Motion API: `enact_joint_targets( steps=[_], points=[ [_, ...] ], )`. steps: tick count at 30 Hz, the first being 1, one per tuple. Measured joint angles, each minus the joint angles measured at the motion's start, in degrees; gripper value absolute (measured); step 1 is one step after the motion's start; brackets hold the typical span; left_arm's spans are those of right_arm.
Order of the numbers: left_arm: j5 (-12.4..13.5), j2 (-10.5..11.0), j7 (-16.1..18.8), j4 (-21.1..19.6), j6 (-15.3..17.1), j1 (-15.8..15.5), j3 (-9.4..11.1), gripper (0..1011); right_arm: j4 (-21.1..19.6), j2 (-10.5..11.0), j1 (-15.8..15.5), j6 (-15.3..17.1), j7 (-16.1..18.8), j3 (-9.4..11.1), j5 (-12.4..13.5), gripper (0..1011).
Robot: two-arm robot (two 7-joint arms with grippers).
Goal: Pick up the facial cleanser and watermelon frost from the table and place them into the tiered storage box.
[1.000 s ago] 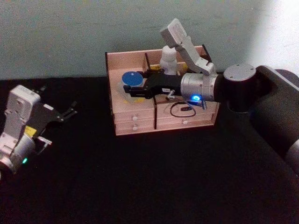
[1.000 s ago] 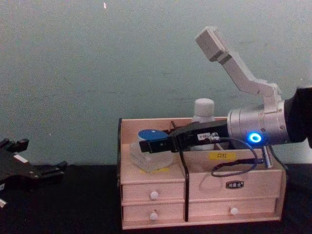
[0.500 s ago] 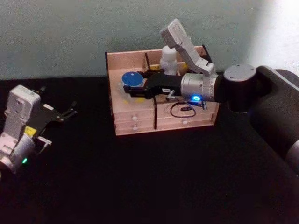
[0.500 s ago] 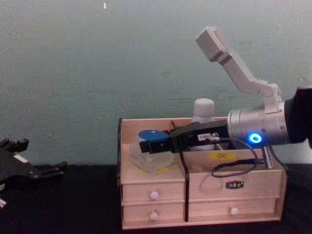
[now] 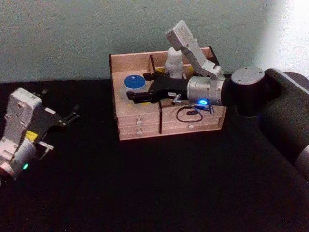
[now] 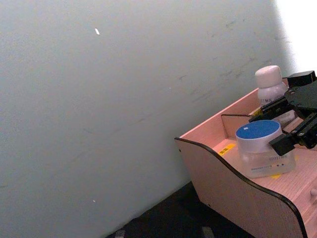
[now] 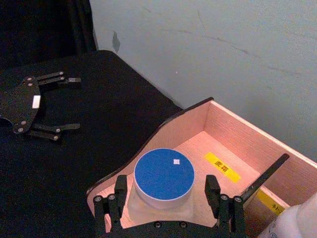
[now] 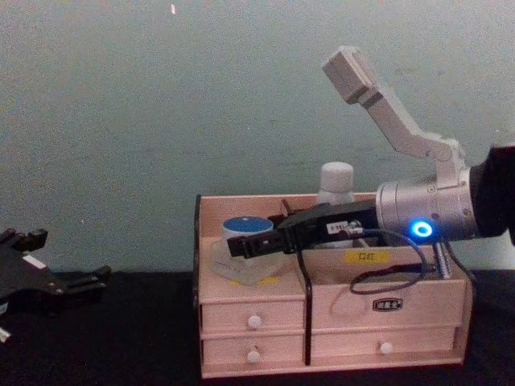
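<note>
The watermelon frost (image 7: 163, 176), a squat clear jar with a blue-topped lid, stands in the left compartment of the tiered storage box (image 5: 140, 128). My right gripper (image 7: 166, 182) is open, with one finger on each side of the jar and a gap at both sides. From the chest view the jar (image 8: 245, 227) rests on the compartment floor with a dark finger in front of it. The facial cleanser (image 5: 174, 62), a white capped bottle, stands upright in the box's rear compartment behind my right arm. My left gripper (image 5: 60, 104) hangs open over the black table at the far left.
The box stands against the pale wall at the back of the black table (image 5: 159, 183). Its two rows of drawers with white knobs (image 8: 255, 322) face me. A black cable (image 5: 187, 113) hangs from my right wrist in front of the box.
My right gripper has opened and let go of the watermelon frost, which now sits in the left compartment with its whole lid showing. The left arm has not moved.
</note>
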Motion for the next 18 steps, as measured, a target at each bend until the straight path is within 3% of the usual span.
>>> enact_joint_targets(
  steps=[18],
  points=[
    [0.0,0.0,0.0,0.0,0.0,0.0,0.0,1001,-0.6,0.2,-0.1,-0.3,-0.1,0.2,0.0,1003]
  ],
)
